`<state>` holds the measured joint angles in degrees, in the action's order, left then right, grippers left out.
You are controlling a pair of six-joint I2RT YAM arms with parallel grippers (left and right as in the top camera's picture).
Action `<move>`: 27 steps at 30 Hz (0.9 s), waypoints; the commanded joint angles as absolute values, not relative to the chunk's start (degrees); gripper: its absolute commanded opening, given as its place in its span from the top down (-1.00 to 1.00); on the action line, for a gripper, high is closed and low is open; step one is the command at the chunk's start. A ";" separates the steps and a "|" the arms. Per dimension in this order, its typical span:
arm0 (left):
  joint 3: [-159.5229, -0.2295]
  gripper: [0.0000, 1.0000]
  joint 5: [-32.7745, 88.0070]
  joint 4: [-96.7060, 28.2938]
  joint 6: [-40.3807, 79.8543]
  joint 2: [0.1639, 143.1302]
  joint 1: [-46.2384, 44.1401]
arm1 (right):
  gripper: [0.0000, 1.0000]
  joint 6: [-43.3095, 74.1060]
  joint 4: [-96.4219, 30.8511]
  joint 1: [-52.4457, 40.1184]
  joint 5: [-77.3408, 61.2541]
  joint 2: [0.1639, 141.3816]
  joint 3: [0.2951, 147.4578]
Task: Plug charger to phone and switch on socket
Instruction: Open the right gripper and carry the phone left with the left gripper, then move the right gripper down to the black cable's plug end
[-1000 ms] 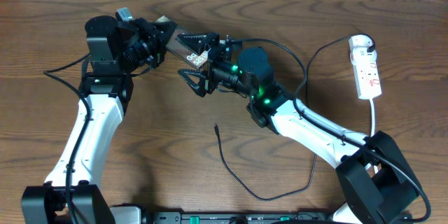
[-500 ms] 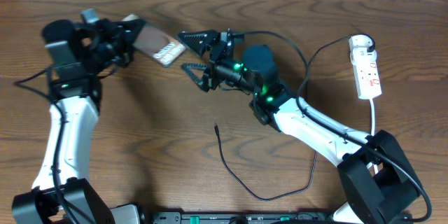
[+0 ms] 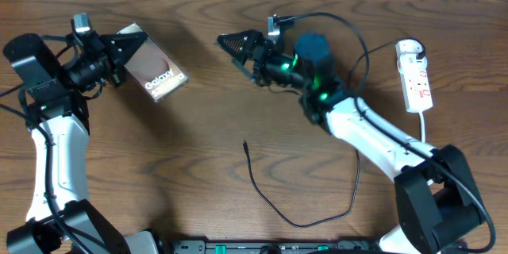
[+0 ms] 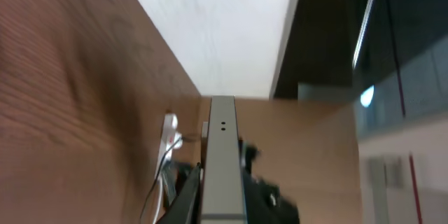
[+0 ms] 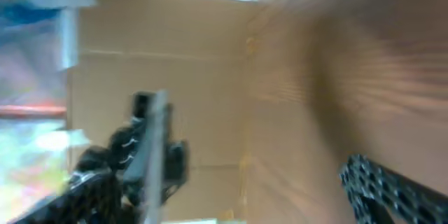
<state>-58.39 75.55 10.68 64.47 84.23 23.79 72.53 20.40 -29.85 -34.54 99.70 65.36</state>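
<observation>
The phone [image 3: 155, 73] is off the table [image 3: 198, 167], clamped at its upper-left end by the closed left gripper [image 3: 125, 50]. Its glossy brownish screen faces the overhead camera. White "Galaxy" lettering runs along the end farthest from the fingers, and that is the only writing that can be read.

In the left wrist view the phone [image 4: 222, 161] shows edge-on as a pale strip with two small dots near its top. Its lower part is cut off by the frame. A small white shape just left of it is too blurred to identify.

Right of the phone, well apart from it, the right gripper [image 3: 230, 44] hangs above the table with its jaws spread and nothing between them. From overhead its fingers overlap into one dark wedge. The right wrist view is heavily blurred, showing one finger [image 5: 381, 182] at the lower right edge and the phone [image 5: 150, 155] as a thin upright sliver.

The charger [image 3: 302, 224] lies on the wood below and to the right of the phone. Its connector tip [image 3: 244, 144] is free, touching nothing. The black cable loops away and passes partly under the right arm.

Far right of the phone sits the socket [image 3: 415, 75], with red marks whose print is too small to read. Its white cord [image 3: 423, 136] runs down behind the arm.
</observation>
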 commanded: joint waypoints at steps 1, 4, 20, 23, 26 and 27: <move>-58.54 0.85 80.58 11.22 59.20 83.96 23.99 | -0.98 58.83 9.41 -28.53 -35.97 98.63 72.90; -58.54 0.85 80.60 11.22 55.72 83.96 23.99 | -0.99 50.19 -7.94 -28.49 -31.09 98.63 80.34; -58.54 0.85 81.87 11.18 49.74 84.01 24.10 | -0.99 45.80 -57.01 -37.78 -3.55 99.37 82.91; -58.54 0.85 81.87 11.20 49.74 84.01 24.10 | -0.99 45.78 -56.49 -39.77 -3.53 99.37 82.04; -58.54 0.85 81.89 11.18 49.74 84.01 24.10 | -0.98 45.80 -55.94 -41.43 -3.55 99.39 81.62; -58.54 0.85 81.89 11.18 49.74 84.01 24.10 | -0.99 45.91 -55.94 -41.91 -3.53 99.39 81.54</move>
